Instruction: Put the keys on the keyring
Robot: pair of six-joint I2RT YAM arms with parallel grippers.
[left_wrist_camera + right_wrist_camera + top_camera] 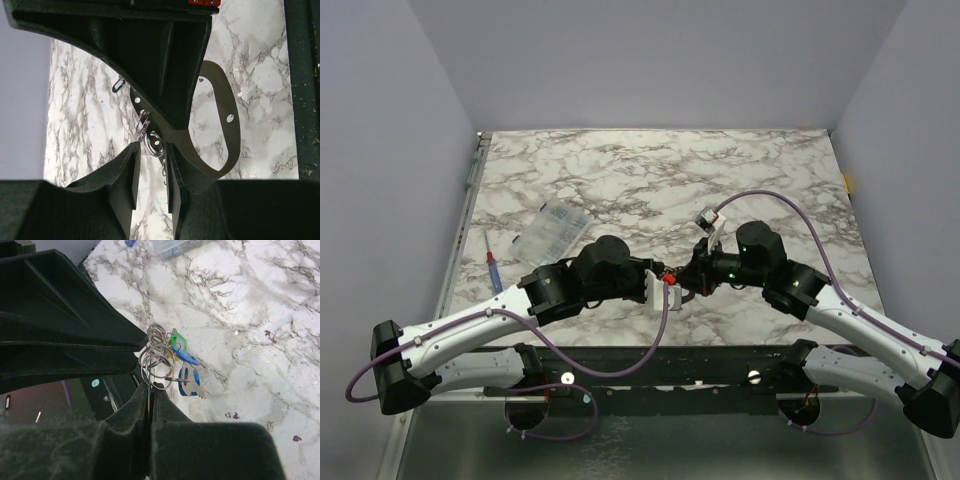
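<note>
Keyring (155, 362), a stack of thin wire coils, sits pinched at the tip of the right gripper (151, 395), whose fingers are pressed together on the lowest loop. The keys (186, 365) hang in a bunch against the far side of the coils. One green head is on top, two blue heads are below it, and a bit of yellow shows behind them. The whole bunch is held in the air above the table (720, 170), close to its near edge and about midway between the two arms.

The left gripper (152, 170) faces the right one, tip to tip. Its fingers stand a little apart, with marble showing through the gap. In the left wrist view two of the rings lie at the mouth of that gap and a short bit of chain hangs down between the fingers. Whether either finger touches the metal cannot be told.

A small dark clip (118, 84) lies on the marble beyond the rings, apart from them. A clear box (552, 228) rests on the left part of the table, well away from the grippers, and a red-and-blue stick (495, 270) lies nearer the left edge.
</note>
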